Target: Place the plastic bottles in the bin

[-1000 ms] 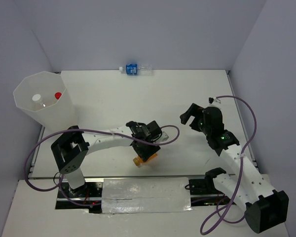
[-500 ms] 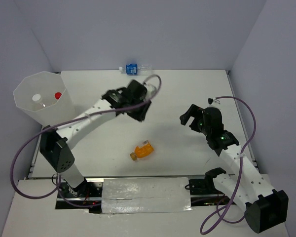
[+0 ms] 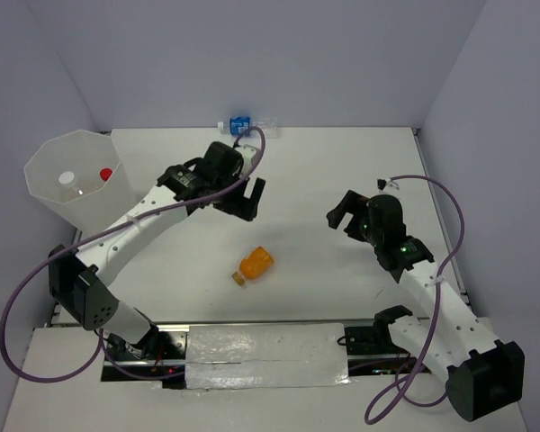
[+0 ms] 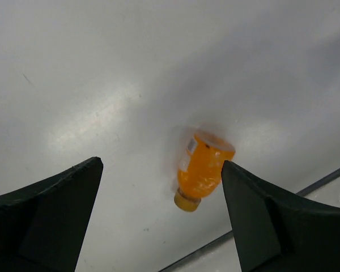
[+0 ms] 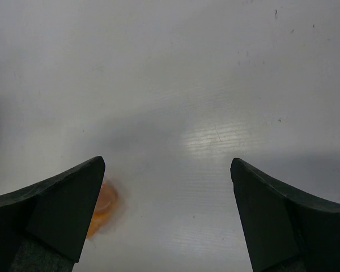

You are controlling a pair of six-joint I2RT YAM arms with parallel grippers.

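An orange juice bottle point(image 3: 254, 265) lies on its side on the white table, cap toward the near edge; the left wrist view shows it point(image 4: 203, 170) far below, by the right finger. My left gripper point(image 3: 241, 198) point(image 4: 160, 170) hangs open and empty above the table, beyond that bottle. A blue-labelled bottle point(image 3: 243, 124) lies against the back wall. The translucent bin point(image 3: 49, 157) stands at the far left, with a white-capped bottle point(image 3: 67, 178) and a red-capped one point(image 3: 105, 174) inside. My right gripper point(image 3: 339, 211) point(image 5: 167, 164) is open and empty, with the orange bottle point(image 5: 105, 207) blurred by its left finger.
Purple cables loop beside both arms. A taped metal rail point(image 3: 261, 351) runs along the near edge. Grey walls close in the table on three sides.
My left gripper let go of the orange bottle, rose and swung toward the back, then opened wide. The bottle rolled a little and turned. The right arm barely moved.
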